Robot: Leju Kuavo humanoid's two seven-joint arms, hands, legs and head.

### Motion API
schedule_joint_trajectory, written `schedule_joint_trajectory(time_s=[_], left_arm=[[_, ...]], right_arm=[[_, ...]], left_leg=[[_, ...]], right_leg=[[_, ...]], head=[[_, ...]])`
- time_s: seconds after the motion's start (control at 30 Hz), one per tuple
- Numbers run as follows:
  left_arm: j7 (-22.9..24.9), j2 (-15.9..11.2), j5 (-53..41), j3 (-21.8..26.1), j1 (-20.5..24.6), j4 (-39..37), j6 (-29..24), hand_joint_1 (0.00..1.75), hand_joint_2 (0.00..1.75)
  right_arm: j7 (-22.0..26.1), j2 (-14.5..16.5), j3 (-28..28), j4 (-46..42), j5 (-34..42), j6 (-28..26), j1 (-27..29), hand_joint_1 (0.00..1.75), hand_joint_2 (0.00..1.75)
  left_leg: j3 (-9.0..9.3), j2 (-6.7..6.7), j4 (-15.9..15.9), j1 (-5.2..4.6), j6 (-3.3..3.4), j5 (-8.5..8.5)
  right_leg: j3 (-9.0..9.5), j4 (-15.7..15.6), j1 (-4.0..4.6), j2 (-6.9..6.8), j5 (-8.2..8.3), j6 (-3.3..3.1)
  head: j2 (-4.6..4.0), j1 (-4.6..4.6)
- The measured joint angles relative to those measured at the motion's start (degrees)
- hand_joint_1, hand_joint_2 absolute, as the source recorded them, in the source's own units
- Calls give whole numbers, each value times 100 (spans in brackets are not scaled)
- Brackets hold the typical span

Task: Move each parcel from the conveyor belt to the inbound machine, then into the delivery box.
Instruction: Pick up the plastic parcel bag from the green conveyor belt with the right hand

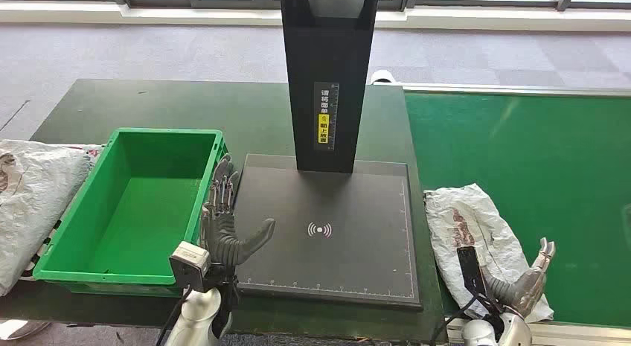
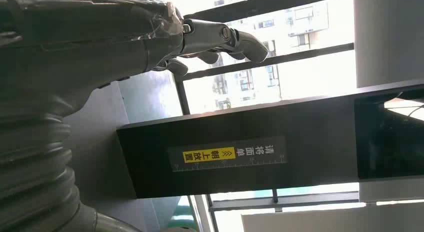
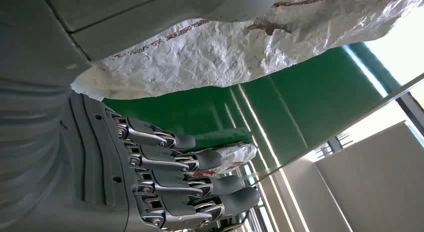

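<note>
A crumpled white parcel with red print lies on the near left corner of the green conveyor belt. My right hand sits at the parcel's near end with fingers spread, thumb over the parcel; the right wrist view has the parcel beside the open fingers. My left hand hovers open between the green delivery box and the black inbound machine plate; it holds nothing. The box is empty.
The machine's black column rises at the plate's far edge, also seen in the left wrist view as a column. More white parcels lie left of the box. A far parcel lies on the belt.
</note>
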State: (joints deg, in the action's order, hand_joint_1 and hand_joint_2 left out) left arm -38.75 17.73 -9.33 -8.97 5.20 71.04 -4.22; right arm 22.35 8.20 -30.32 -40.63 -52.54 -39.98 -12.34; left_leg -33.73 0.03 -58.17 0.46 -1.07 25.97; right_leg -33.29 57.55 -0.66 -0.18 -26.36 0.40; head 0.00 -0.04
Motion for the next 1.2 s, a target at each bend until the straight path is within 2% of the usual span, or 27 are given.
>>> schedule_joint_trajectory(time_s=[0.23, 0.5, 0.63, 0.8, 1.2], left_arm=[[0, 0, -1, 23, -8, 8, 0, 0, 175], [0, 3, -7, 55, -26, 26, 0, 0, 175], [0, 6, -40, 68, -40, 49, 7, 0, 175], [0, 8, -80, 83, -47, 76, 19, 0, 175], [0, 9, -97, 95, -56, 114, 33, 0, 175]], right_arm=[[-131, -51, -23, 223, -10, 4, -70, 0, 175], [-924, -195, -24, 727, -180, 228, -173, 2, 175], [-1473, -260, -21, 957, -447, 531, -206, 173, 175], [-1758, -287, 7, 1046, -668, 919, -207, 175, 175], [-1805, -347, 29, 1062, -718, 1008, -230, 175, 175]], left_leg=[[0, 0, 0, 0, 0, 0], [0, 0, 0, 0, 0, 0], [0, -1, 0, 0, 0, 0], [1, 0, 0, 0, 0, 0], [8, 8, 0, 1, 6, -6]], right_leg=[[-1, 0, 1, 0, 0, 0], [0, 0, 1, 0, 0, 0], [1, 0, 1, -2, 0, 0], [2, 0, 3, 0, 0, 0], [5, -2, 3, 6, 15, 4]], head=[[0, 0], [0, 0], [0, 1], [0, 1], [0, 1]])
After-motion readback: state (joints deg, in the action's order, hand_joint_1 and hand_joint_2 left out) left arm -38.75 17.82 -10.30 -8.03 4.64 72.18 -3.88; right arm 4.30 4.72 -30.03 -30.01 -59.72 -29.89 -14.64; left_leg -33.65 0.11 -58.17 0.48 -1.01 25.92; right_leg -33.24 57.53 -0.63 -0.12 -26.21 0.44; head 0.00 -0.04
